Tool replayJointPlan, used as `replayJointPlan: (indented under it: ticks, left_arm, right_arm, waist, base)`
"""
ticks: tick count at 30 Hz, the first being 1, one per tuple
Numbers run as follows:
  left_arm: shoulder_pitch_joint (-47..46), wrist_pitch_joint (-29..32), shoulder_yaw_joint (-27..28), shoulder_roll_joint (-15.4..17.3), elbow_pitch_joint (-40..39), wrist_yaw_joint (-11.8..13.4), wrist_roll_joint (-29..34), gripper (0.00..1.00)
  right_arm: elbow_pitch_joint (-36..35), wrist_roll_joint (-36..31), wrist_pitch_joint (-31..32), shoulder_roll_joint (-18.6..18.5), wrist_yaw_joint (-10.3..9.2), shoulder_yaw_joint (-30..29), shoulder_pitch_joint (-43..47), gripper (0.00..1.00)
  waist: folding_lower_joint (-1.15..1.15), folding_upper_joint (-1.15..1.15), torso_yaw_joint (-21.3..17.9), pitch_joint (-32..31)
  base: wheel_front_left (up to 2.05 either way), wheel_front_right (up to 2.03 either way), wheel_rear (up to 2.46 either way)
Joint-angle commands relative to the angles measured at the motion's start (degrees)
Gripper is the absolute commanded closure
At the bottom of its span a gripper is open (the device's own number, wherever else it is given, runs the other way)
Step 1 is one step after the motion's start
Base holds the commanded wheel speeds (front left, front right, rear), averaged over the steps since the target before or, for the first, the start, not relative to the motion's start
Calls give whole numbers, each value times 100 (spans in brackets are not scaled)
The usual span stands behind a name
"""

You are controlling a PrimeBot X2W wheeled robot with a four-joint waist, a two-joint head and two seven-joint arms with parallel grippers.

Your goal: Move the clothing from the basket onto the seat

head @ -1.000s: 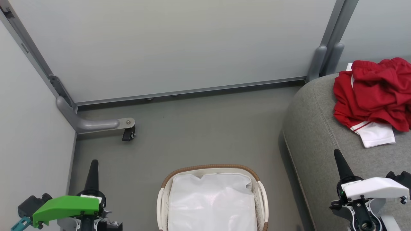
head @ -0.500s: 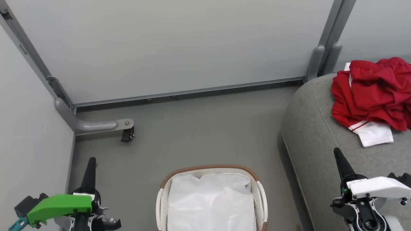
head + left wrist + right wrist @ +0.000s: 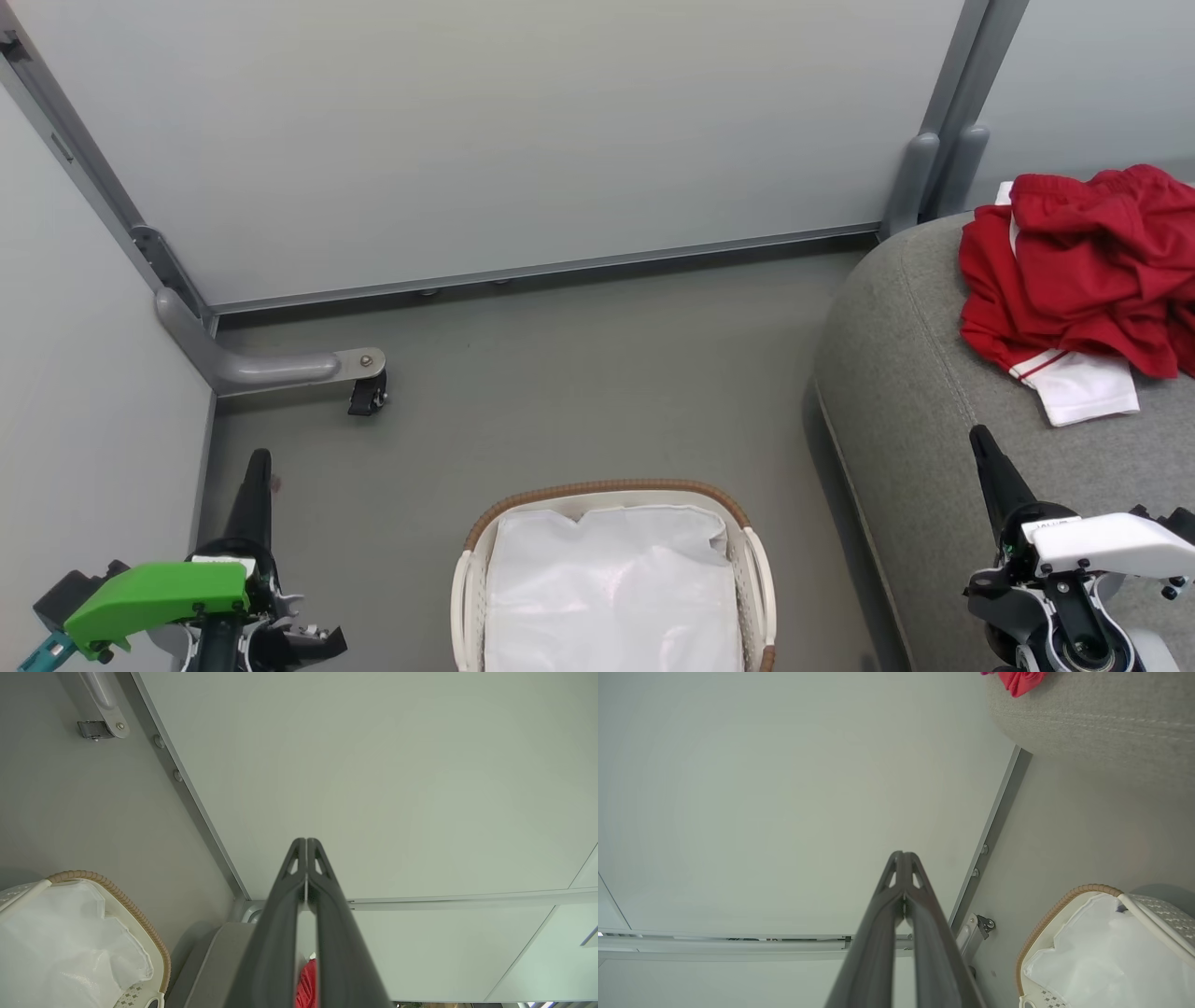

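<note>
Two claws, both pressed shut with nothing between the fingers. The left gripper points up over the grey floor, and the right gripper points up over the near edge of the seat. In each wrist view the two dark fingers meet at the tips, with only a thin seam between them.

The clothing, a rumpled red heap with a white sleeve and a red-striped cuff, lies on the seat. It is ahead of the right gripper and a little to its right, well apart from its tips.

The basket stands on the floor between the two grippers, level with their bases rather than their tips. A glossy white liner sheet covers its inside. Whether anything lies under the sheet I cannot tell, since the frame cuts off the basket's near half.

Ahead of the left gripper and slightly to its right, a grey bracket with a small black caster juts out over the floor. A pale wall panel runs across beyond both claws.
</note>
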Motion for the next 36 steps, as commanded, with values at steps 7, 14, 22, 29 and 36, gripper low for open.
replayJointPlan:
  ticks: [7,14,22,29,36]
  left_arm:
    - [-129,108,85,8,-61,-18,-319,100]
    - [-155,186,132,1,-76,-19,-537,100]
    - [-160,235,168,-12,-80,-20,-657,100]
    - [-161,251,181,-21,-80,-20,-639,100]
    - [-162,261,194,-29,-79,-20,-624,100]
  right_arm:
    - [-62,395,109,-38,1,-30,-50,100]
    - [-78,675,175,-40,0,-39,-49,100]
    - [-90,833,220,-42,1,-44,-46,100]
    - [-89,833,220,-42,1,-44,-46,100]
    - [-89,834,219,-42,0,-43,-46,100]
  waist:
    - [0,0,-19,-6]
    - [0,0,-36,-12]
    - [0,0,-49,-16]
    - [0,0,-49,-16]
    - [0,0,-49,-16]
  base:
    - [0,0,0]
    - [0,0,0]
    - [0,0,0]
    - [0,0,0]
    - [0,0,0]
